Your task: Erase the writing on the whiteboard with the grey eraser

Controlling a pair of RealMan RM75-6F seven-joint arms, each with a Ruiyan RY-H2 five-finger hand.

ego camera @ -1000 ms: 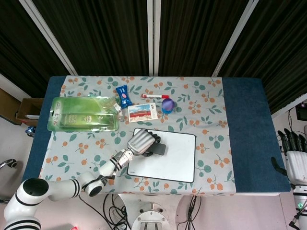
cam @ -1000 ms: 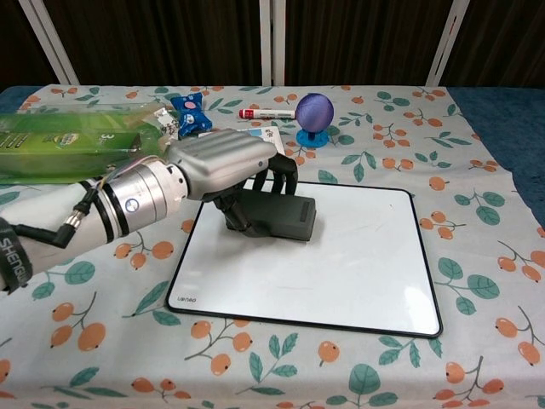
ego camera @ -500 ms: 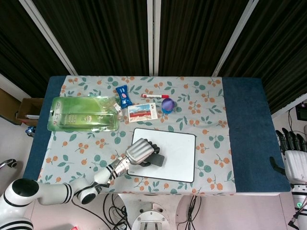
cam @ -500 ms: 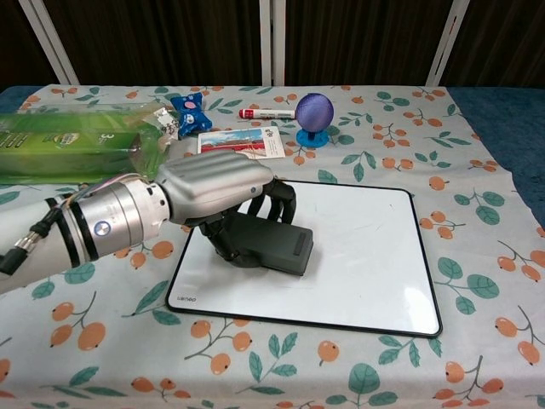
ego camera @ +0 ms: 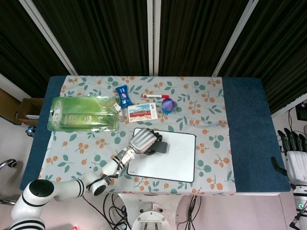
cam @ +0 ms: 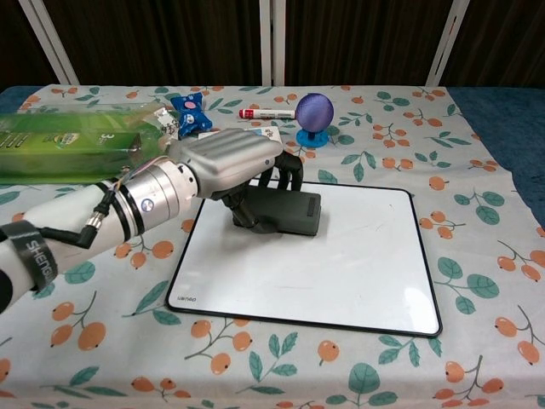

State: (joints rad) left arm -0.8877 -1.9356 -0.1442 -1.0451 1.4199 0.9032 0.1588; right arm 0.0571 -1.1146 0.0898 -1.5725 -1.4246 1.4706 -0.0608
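Observation:
The whiteboard [ego camera: 175, 158] [cam: 341, 256] lies flat near the table's front edge, its white face showing no clear writing. My left hand [ego camera: 143, 141] [cam: 228, 162] grips the grey eraser [ego camera: 160, 147] [cam: 289, 211] and presses it on the board's far left part. The fingers curl over the eraser's top. My right hand [ego camera: 296, 158] hangs off the table's right side in the head view, fingers spread, holding nothing.
Behind the board lie a postcard [ego camera: 142, 113], a red marker [ego camera: 154, 96] [cam: 266, 112], a purple ball on a blue stand [ego camera: 167, 105] [cam: 313, 112] and a blue wrapper [ego camera: 123, 95] [cam: 189, 112]. A green packet [ego camera: 84, 114] [cam: 72, 141] sits at the far left.
My left hand slid the eraser toward the board's near edge, then back up to its far left part. The right hand stayed put.

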